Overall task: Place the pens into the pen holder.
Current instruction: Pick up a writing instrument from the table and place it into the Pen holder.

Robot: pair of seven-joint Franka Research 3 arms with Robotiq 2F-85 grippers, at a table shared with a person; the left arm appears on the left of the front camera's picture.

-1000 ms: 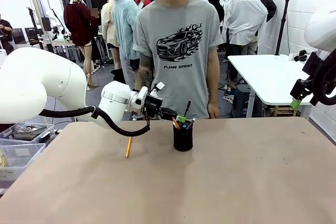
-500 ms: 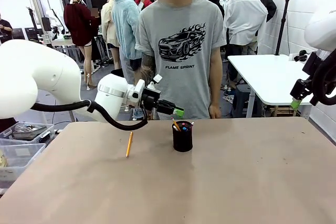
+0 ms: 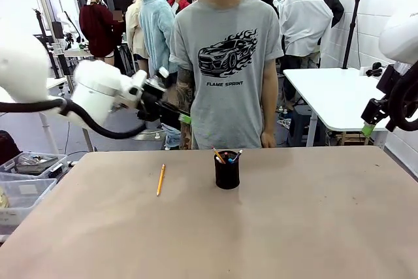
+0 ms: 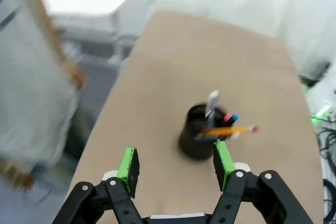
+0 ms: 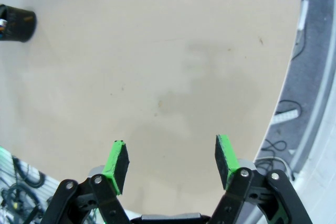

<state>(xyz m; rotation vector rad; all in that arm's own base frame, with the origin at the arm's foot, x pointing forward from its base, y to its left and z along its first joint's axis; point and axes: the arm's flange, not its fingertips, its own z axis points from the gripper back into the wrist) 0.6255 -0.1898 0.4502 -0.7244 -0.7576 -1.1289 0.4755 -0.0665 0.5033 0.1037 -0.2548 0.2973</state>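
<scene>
Black pen holder [image 3: 227,174] holds pens [image 3: 220,155]; 1 yellow pen [image 3: 160,180] lies left.

Pencil [image 3: 160,180] on table [image 3: 294,227], left of pen holder [image 3: 227,173].

You have bright, even light; the holder [image 3: 226,173] throws a faint shadow. Your left arm [image 3: 98,93] is motion-blurred, the left wrist view soft throughout.

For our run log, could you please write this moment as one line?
left gripper: open, empty | right gripper: open, empty | pen holder: pens inside | pencil: on table
</scene>
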